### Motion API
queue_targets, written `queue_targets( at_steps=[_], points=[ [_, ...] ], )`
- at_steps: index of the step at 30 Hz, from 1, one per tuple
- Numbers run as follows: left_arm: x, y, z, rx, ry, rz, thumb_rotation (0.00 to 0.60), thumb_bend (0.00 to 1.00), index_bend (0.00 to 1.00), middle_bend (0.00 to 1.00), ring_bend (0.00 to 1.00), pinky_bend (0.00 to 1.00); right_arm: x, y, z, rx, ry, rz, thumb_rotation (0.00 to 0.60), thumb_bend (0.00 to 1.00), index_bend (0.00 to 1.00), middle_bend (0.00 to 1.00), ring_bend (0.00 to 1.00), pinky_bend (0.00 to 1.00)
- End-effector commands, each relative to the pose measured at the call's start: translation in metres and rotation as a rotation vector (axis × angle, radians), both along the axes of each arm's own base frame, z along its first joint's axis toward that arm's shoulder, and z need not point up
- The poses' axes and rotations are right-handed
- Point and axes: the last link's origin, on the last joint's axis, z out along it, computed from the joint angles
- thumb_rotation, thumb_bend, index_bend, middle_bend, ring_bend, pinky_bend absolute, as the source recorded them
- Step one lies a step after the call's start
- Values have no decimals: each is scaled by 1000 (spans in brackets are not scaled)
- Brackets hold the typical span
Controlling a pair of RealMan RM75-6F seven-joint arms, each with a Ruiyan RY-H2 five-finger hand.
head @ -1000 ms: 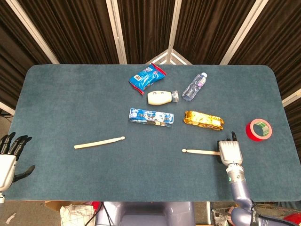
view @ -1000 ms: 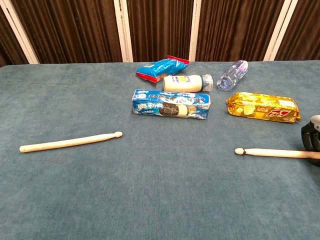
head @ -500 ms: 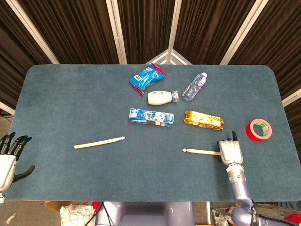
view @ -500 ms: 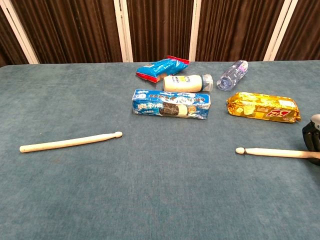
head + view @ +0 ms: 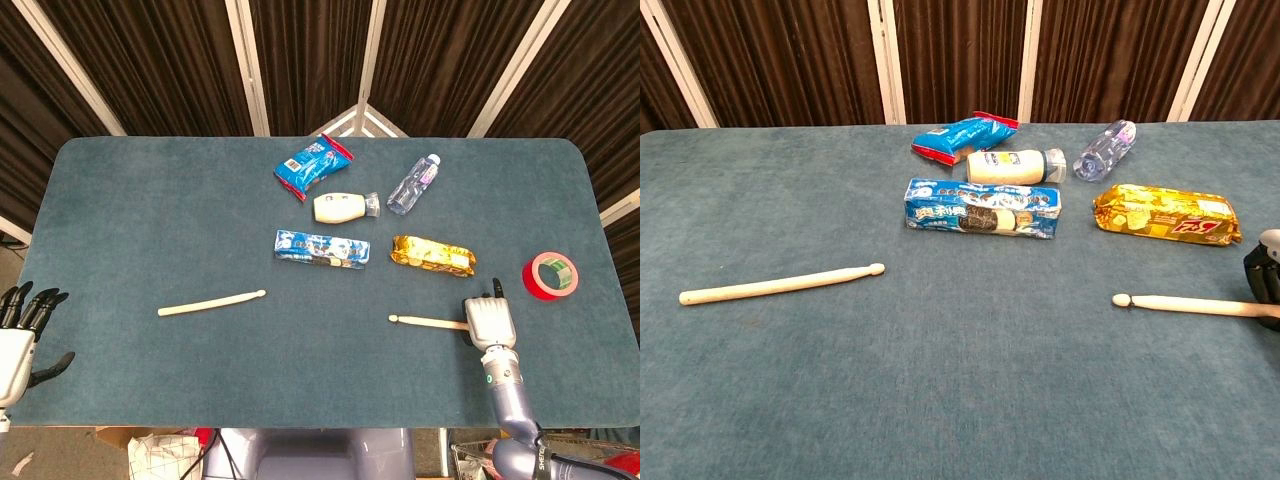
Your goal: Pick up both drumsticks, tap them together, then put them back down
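The right drumstick [image 5: 428, 322] has slid slightly toward the right hand [image 5: 488, 320], whose fingers [image 5: 1262, 277] cover its butt, though I cannot tell whether they are clamped, while the left hand [image 5: 20, 338] waits with fingers apart, well away from the left drumstick [image 5: 211, 302].

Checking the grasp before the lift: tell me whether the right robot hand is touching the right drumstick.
Touching. In the head view the right robot hand covers the butt end of the right drumstick; the chest view shows the stick running into it at the frame edge.

Two pale wooden drumsticks lie flat on the cloth: the right drumstick [image 5: 428, 322] has its butt under the right hand [image 5: 489, 321], tip pointing away leftward; the left drumstick [image 5: 211, 302] lies well apart from the left hand [image 5: 20, 335]
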Motion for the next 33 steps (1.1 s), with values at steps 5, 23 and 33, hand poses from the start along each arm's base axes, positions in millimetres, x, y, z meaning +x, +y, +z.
queue_targets(
  at_steps=[5,23,33],
  points=[
    [0,-1,2,9,-3,-1,600,278,192,154,0,0,2,-1,0,1,0,10,600,352,656,556,393,41],
    [-1,-1,2,11,-4,2,600,277,194,153,0,0,2,-1,1,4,-13,29,600,352,662,616,426,41],
    [-1,-1,2,8,-4,4,600,278,195,151,0,0,1,0,-1,15,0,41,600,354,661,616,426,41]
  ],
)
